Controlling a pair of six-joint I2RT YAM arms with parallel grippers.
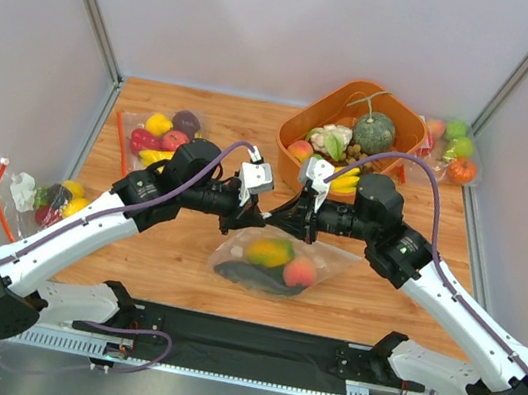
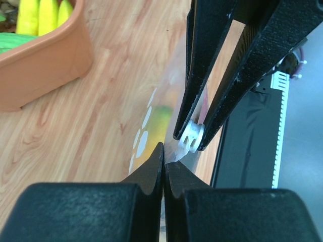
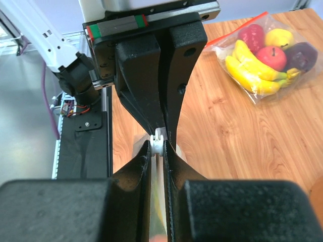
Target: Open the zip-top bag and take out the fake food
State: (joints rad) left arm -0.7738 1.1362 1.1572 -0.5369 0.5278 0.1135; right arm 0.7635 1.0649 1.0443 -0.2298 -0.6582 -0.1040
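Observation:
The dotted zip-top bag point(image 1: 330, 258) hangs from my grippers over the wooden table in front of the arms. Inside it are the mango point(image 1: 270, 251), the peach point(image 1: 300, 272) and the dark green vegetable point(image 1: 243, 274). My left gripper point(image 1: 258, 219) is shut on the bag's top edge point(image 2: 171, 154). My right gripper point(image 1: 281, 221) faces it, tip to tip, and is shut on the white zip slider point(image 3: 159, 136), which also shows in the left wrist view point(image 2: 192, 136). White dots point(image 2: 143, 138) and the mango's yellow-green show through the plastic below.
An orange basket point(image 1: 317, 111) with a pumpkin and bananas stands just behind the grippers, and shows in the left wrist view point(image 2: 45, 60). Plain bags of fruit lie at back left point(image 1: 163, 135), far left point(image 1: 46, 197) and back right point(image 1: 455, 148). A black mat point(image 1: 251, 337) runs along the near edge.

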